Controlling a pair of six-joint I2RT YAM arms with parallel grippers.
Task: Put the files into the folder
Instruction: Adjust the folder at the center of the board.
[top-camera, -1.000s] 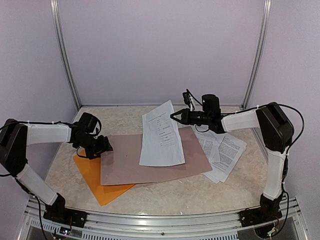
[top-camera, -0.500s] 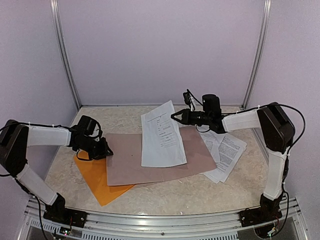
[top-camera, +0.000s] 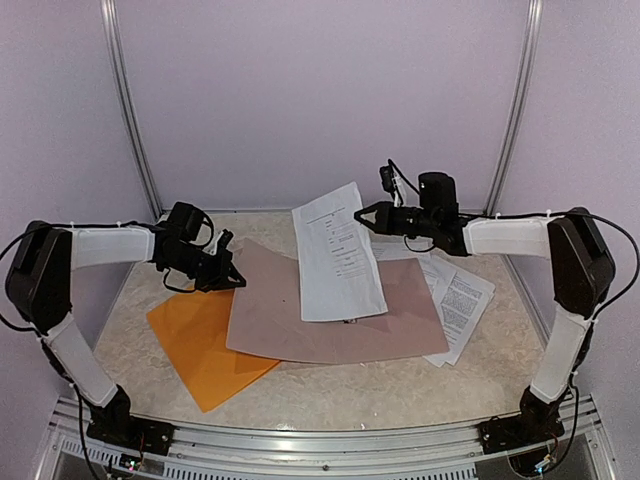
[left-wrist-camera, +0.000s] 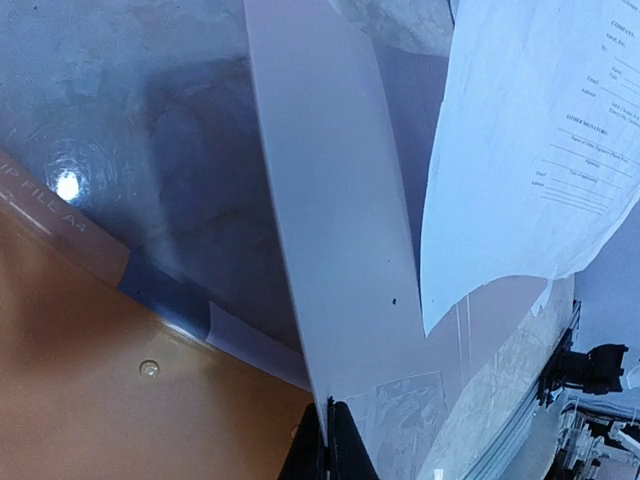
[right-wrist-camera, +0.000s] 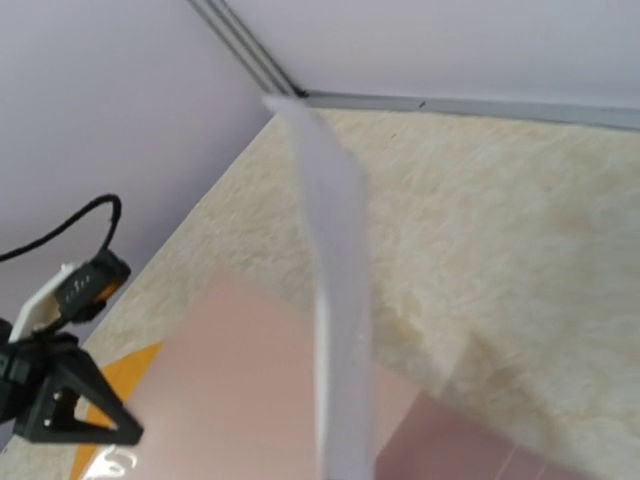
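The orange folder (top-camera: 195, 345) (left-wrist-camera: 110, 400) lies flat at the front left. A pinkish-brown cover sheet (top-camera: 330, 322) (left-wrist-camera: 330, 200) overlaps it. My left gripper (top-camera: 236, 277) (left-wrist-camera: 328, 408) is shut on that sheet's left edge and holds the edge raised off the orange folder. My right gripper (top-camera: 363, 216) is shut on the right edge of one printed white file (top-camera: 340, 265) (left-wrist-camera: 520, 150), near its top corner, which hangs tilted over the cover sheet. In the right wrist view this file (right-wrist-camera: 335, 300) shows edge-on and hides the fingers. More files (top-camera: 462, 295) lie in a loose pile at the right, partly under the cover sheet.
Metal posts (top-camera: 128, 110) (top-camera: 514, 110) stand at the back corners against lilac walls. An aluminium rail (top-camera: 320, 445) runs along the near edge. The tabletop (top-camera: 400, 385) is pale marbled stone.
My left gripper closed on the cover sheet's left edge, then lifted it up and to the right. My right gripper carried the held file slightly higher and to the right.
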